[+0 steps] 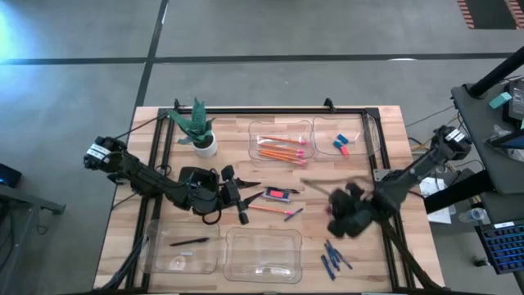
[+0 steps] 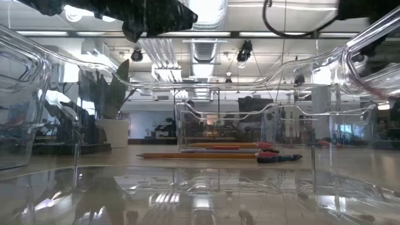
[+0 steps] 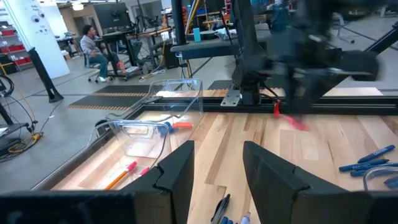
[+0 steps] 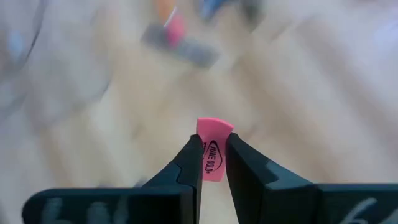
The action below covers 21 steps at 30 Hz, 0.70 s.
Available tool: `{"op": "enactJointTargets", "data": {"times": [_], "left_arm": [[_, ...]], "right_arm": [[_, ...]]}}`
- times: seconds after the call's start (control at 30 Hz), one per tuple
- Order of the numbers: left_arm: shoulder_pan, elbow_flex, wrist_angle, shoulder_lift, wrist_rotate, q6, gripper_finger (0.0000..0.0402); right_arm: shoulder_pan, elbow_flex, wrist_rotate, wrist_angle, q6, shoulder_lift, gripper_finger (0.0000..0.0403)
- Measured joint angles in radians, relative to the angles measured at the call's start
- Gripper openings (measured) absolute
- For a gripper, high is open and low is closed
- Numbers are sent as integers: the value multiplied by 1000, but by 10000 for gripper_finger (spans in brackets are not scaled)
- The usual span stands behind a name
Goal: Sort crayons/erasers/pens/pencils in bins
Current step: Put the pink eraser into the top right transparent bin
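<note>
My right gripper [image 4: 213, 155] hovers over the table's right middle [image 1: 340, 215], shut on a pink eraser [image 4: 211, 152]. My left gripper [image 3: 217, 177] stands open at the table's left middle [image 1: 241, 197], level, with nothing between its fingers. Orange pencils lie in the far centre bin [image 1: 282, 143]. Two erasers, one light blue and one pink, lie in the far right bin [image 1: 344, 141]. A black pen lies in the near left bin [image 1: 184, 246]. Dark-blue crayons [image 1: 334, 256] lie on the table near its front right. A pencil and a pen [image 1: 274, 211] lie on the wood at the middle. My right gripper pinches the pink eraser by its two narrow sides [image 4: 211, 167] between its two fingertips, the printed face toward the wrist camera. The eraser's far end [image 4: 214, 126] sticks out past the fingertips. The fingers slant downward, and the eraser is lifted clear of the table.
A plant in a white pot [image 1: 201, 135] stands at the far left. A small black box [image 1: 278, 194] with something pink on it lies at the middle. The near centre bin [image 1: 264, 252] has nothing in it. Black rails [image 1: 270, 111] frame the table.
</note>
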<state>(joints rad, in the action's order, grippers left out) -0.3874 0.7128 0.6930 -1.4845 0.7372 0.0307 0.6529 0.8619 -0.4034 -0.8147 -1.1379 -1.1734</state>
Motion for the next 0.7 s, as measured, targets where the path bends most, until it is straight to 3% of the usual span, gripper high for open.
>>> {"op": "enactJointTargets", "data": {"times": [0.13, 0.3, 0.53, 0.7], "left_arm": [[0, 0, 0, 0, 0, 0, 125], [0, 0, 0, 0, 0, 1, 125], [0, 0, 0, 0, 0, 1, 125], [0, 0, 0, 0, 0, 1, 125]], "right_arm": [[-177, 0, -104, -77, 102, 98, 49], [-492, 0, -120, -120, 312, 193, 49], [-957, 0, -110, -118, 566, 241, 49], [-1167, -29, -11, -61, 677, 198, 49]]}}
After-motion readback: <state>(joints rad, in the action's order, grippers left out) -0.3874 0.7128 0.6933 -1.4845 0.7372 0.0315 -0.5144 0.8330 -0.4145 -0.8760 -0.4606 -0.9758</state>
